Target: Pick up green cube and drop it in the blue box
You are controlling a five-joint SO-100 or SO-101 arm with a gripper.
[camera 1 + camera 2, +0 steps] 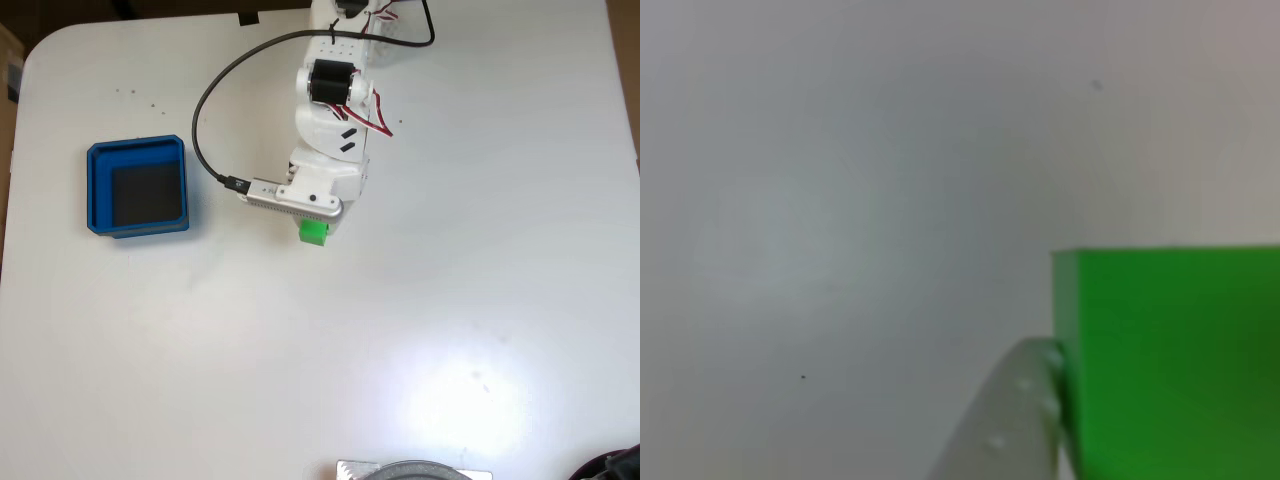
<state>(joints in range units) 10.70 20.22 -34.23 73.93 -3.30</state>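
Close-up other view: green cube (1170, 360) fills the 4 o'clock corner, one pale fingertip (1025, 415) pressed on its left face; opposite finger unseen, so grip unconfirmed. Fixed view: cube at the gripper (318, 226) tip, mid-table; blue box (96, 188) well apart at 9 o'clock, presumably awaiting the drop.

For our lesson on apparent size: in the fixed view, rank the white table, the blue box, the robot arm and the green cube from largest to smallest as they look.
1. white table
2. robot arm, though it stands nearer the camera, which enlarges it
3. blue box
4. green cube, partly hidden under the arm
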